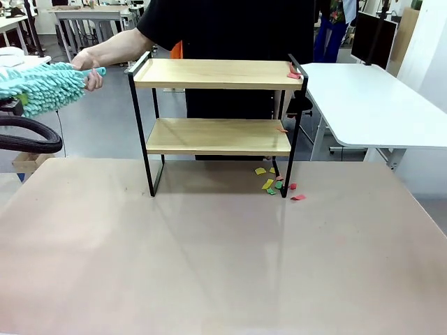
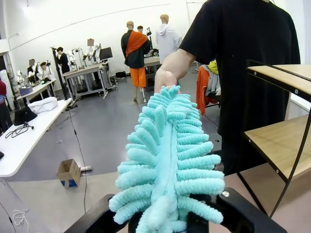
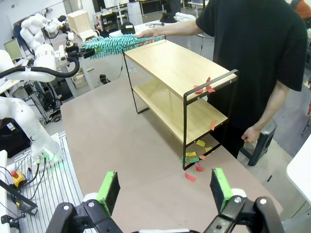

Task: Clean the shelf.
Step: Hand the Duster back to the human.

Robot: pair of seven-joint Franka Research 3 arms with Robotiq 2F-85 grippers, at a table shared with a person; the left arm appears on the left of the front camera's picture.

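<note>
**Duster at the shelf's end, paper scraps by the shelf's foot**

The bench [image 1: 209,265] is a wide pinkish-brown surface. The shelf [image 1: 216,132] stands on its far half, a little left of the middle in the front view, with 2 light wooden boards in a thin black frame.

A person in a black T-shirt [image 3: 252,53] stands behind the shelf. One hand of the person [image 1: 89,70] holds the far end of a turquoise fluffy duster [image 1: 38,85], at the left of the shelf and about level with the top board. The other hand [image 3: 250,134] hangs low beside the shelf's other end.

The duster's near end lies between the fingers of the left gripper [image 2: 172,221] in the left wrist view. From these pictures I cannot tell if this gripper clamps the duster or has let it go.

The right gripper [image 3: 165,187] is released, its 2 green pads [image 3: 109,189] well apart with nothing between them, and it hovers above the bench.

Small paper scraps [image 1: 279,185], yellow, green and red, lie on the bench at the shelf's right foot. A few red scraps sit at the right end of the top board, and 1 orange scrap [image 1: 281,128] at the right edge of the lower board.
</note>
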